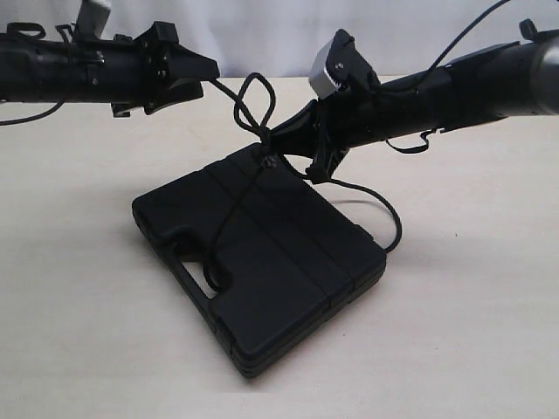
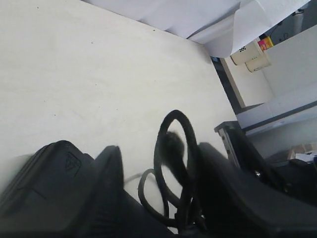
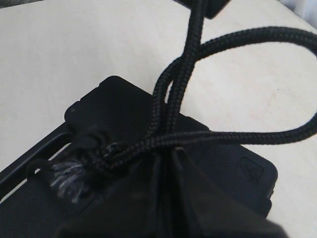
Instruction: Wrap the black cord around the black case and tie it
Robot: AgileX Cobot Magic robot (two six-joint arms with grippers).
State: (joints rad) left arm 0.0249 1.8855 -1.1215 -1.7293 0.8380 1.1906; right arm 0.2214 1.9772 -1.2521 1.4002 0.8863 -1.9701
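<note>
The black case (image 1: 262, 271) lies flat on the table, handle slot toward the front left. The black cord (image 1: 229, 218) comes out of the slot and crosses the lid to a knot by the case's far edge. There my right gripper (image 1: 272, 144) is shut on it. In the right wrist view the braided cord (image 3: 233, 136) meets the closed tips (image 3: 166, 151) above the case (image 3: 114, 104), beside a frayed knot (image 3: 69, 173). A cord loop (image 1: 253, 92) rises toward my left gripper (image 1: 208, 68). That gripper (image 2: 159, 148) is open, with cord loops (image 2: 171, 119) hanging loose between its fingers (image 2: 106, 183).
The case sits on a pale table (image 1: 87, 332) with a white sheet (image 1: 262, 35) behind. Another stretch of cord (image 1: 389, 218) curves over the table by the case's right side. Beyond the table's edge stands a shelf with small boxes (image 2: 250, 54).
</note>
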